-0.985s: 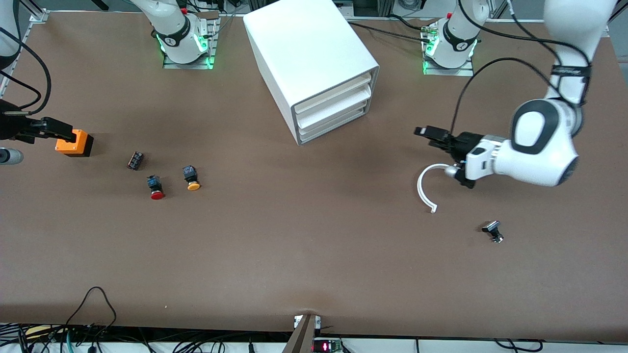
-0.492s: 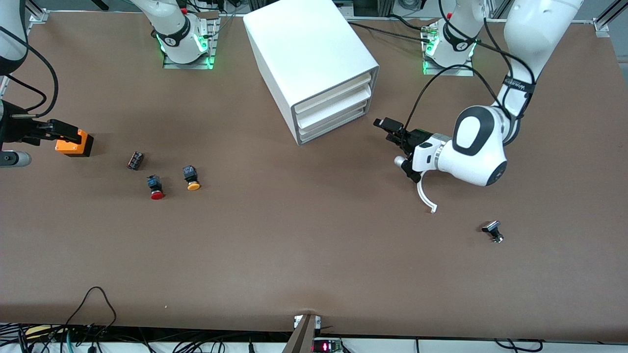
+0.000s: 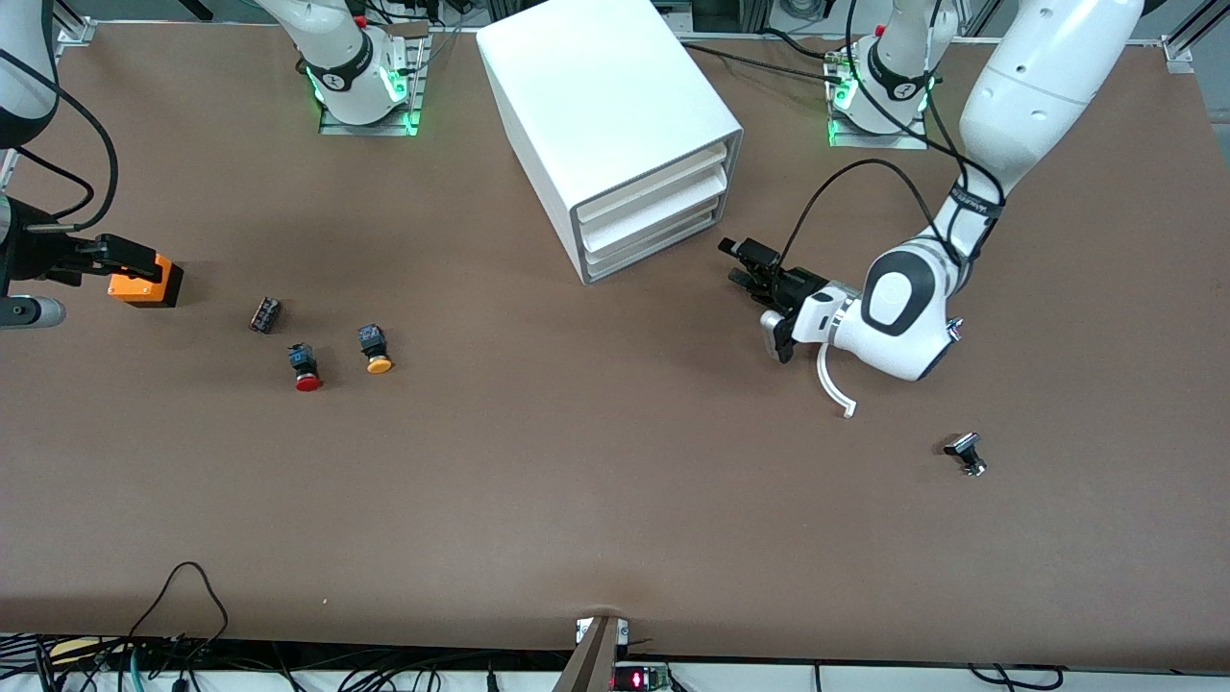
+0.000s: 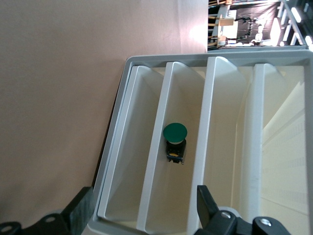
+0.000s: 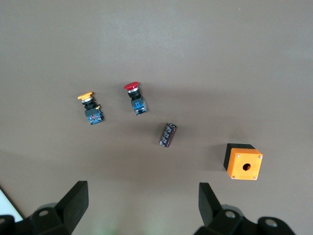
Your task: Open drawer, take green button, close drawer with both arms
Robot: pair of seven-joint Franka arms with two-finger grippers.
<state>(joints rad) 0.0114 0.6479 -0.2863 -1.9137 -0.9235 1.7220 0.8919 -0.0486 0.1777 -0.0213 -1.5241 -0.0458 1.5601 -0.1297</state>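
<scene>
On the brown tabletop (image 3: 615, 481) stands a white four-drawer plastic cabinet (image 3: 605, 115), with its front turned toward the left arm's end of the tabletop. In the front view all four drawers look pushed in, and the lowest one, the wide shallow white drawer (image 3: 653, 252), sits flush with the frame. The left wrist view looks into the fronts of the drawers: a small push button with a round green cap and a black body (image 4: 174, 142) lies inside one of the white compartments, but which tier it is cannot be told from this view. The left arm's black two-finger gripper (image 3: 742, 262) hangs just in front of the cabinet front, low over the tabletop, with its fingers (image 4: 80, 215) spread apart and nothing between them. A thin curved white plastic piece (image 3: 834, 389) lies on the tabletop beside this arm, and a small black and silver part (image 3: 966, 454) lies nearer to the front camera. The right arm's gripper (image 3: 115, 255) waits at its own end of the tabletop, over an orange box with a black base (image 3: 146, 282); its fingers (image 5: 73, 200) are spread and empty. Near this box lie a small dark component (image 3: 265, 314), a red-capped button (image 3: 306, 368) and an orange-capped button (image 3: 375, 349).
</scene>
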